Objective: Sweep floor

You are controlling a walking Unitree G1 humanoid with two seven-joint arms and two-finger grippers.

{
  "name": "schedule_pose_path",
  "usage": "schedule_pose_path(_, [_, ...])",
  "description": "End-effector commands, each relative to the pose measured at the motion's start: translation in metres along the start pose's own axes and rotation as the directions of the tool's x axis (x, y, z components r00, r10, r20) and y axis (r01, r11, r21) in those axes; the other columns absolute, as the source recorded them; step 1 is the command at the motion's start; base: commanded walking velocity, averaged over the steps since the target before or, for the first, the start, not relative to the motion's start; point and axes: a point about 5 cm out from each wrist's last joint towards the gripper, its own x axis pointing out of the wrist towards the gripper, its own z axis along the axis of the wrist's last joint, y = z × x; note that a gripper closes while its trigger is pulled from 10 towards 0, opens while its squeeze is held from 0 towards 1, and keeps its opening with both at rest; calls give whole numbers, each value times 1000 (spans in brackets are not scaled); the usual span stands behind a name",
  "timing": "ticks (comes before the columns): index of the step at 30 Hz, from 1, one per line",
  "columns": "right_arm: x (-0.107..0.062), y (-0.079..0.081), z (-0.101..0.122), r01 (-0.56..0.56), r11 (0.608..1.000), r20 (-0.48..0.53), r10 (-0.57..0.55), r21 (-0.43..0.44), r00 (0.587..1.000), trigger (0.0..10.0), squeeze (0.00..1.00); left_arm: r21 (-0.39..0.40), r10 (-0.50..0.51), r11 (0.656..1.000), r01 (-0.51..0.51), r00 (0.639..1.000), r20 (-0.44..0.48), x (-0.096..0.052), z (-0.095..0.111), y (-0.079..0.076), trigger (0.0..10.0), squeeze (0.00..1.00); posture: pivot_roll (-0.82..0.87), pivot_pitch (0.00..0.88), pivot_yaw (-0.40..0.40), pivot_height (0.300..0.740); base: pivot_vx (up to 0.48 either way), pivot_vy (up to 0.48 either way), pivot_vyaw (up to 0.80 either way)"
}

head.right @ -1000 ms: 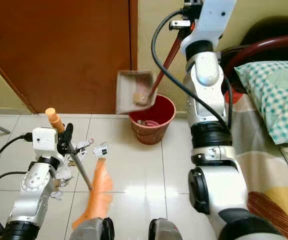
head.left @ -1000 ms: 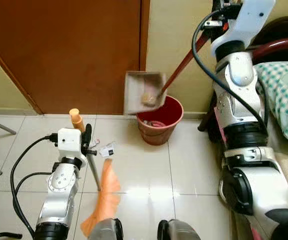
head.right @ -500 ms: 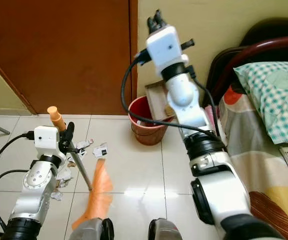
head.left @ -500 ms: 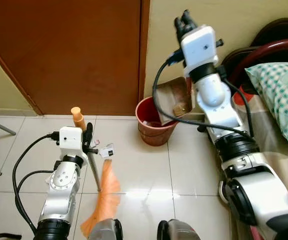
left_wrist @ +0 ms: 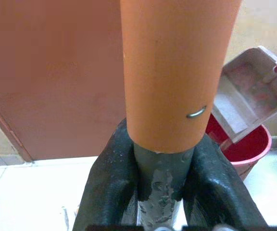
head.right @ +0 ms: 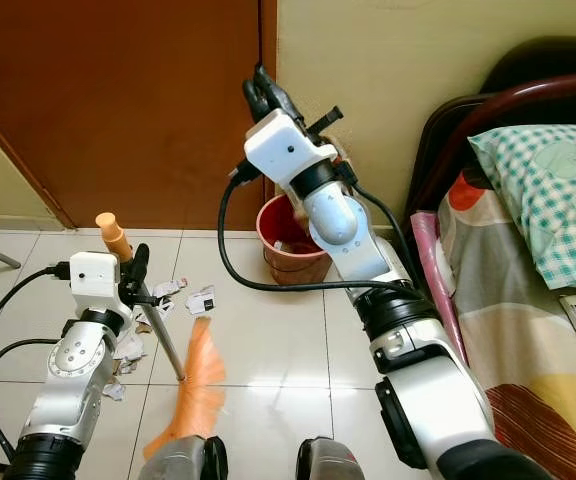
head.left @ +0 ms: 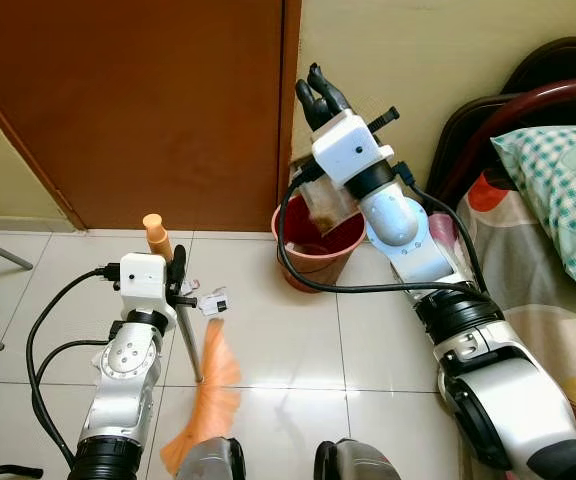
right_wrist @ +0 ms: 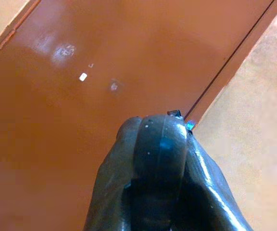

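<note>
A: Gripping the broom (head.left: 196, 330) handle, left gripper (left_wrist: 160, 192) is clamped tight; bristles rest on tile beside paper scraps (head.right: 200, 299).

B: Right gripper (head.left: 321, 98), fingers pressed together, has swung down toward the door (head.left: 138, 100). Dustpan (left_wrist: 251, 94) now tilts over the red bin (head.left: 318, 250), still raised.

Open tiled floor (head.left: 298, 340) is seen between the two arms, and passage is left there. The far edge is blocked by the red bin (head.left: 318, 250) against the wall, with the dustpan (left_wrist: 254, 96) tilted over it. Left is narrowed by the broom (head.left: 203, 385) and paper scraps (head.right: 203, 299); right is closed by the bed (head.right: 528, 300).
</note>
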Motion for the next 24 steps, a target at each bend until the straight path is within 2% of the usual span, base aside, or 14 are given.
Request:
schedule_pose_path(1, [6, -1, 19, 3, 1000, 117, 0, -26, 993, 10000, 0, 8, -3, 1000, 3, 999, -44, -2, -9, 0, 10000, 0, -12, 89, -37, 740, 0, 0, 0])
schedule_pose_path(6, [10, -7, 27, 55, 998, 140, -56, 11, 989, 10000, 0, 3, 3, 1000, -3, 999, -42, -2, -9, 0, 10000, 0, -10, 90, -47, 740, 0, 0, 0])
schedule_pose_path(7, [15, -15, 36, 115, 990, 149, -125, 76, 981, 10000, 0, 3, 6, 1000, -6, 999, -41, -2, -9, 1, 10000, 0, -3, 90, -47, 740, 0, 0, 0])
schedule_pose_path(9, [21, -22, 45, 158, 975, 150, -181, 154, 972, 10000, 0, 5, 9, 1000, -9, 999, -40, -2, -9, 1, 10000, 0, -2, 90, -46, 740, 0, 0, 0])
schedule_pose_path(13, [26, -26, 58, 174, 940, 140, -223, 294, 965, 10000, 0, 12, 9, 1000, -9, 999, -37, -2, -9, 3, 10000, 0, 1, 92, -41, 740, 0, 0, 0])
schedule_pose_path(15, [21, -21, 55, 173, 901, 84, -224, 397, 971, 10000, 0, 21, 14, 1000, -13, 999, -33, -3, -8, 5, 10000, 0, 0, 93, -37, 740, 0, 0, 0])
schedule_pose_path(20, [9, -15, 47, 194, 860, 0, -220, 471, 975, 10000, 0, 34, 24, 999, -23, 999, -29, -8, -8, 8, 10000, 0, 2, 97, -36, 740, 0, 0, 0])
schedule_pose_path(22, [-3, -11, 39, 213, 836, -64, -210, 505, 976, 10000, 0, 48, 31, 998, -29, 999, -29, -13, -9, 10, 10000, 0, 2, 97, -36, 740, 0, 0, 0])
schedule_pose_path(24, [-23, -6, 27, 255, 793, -172, -191, 553, 966, 10000, 0, 74, 19, 997, -16, 999, -36, -26, -11, 11, 10000, 0, 9, 109, -28, 740, 0, 0, 0])
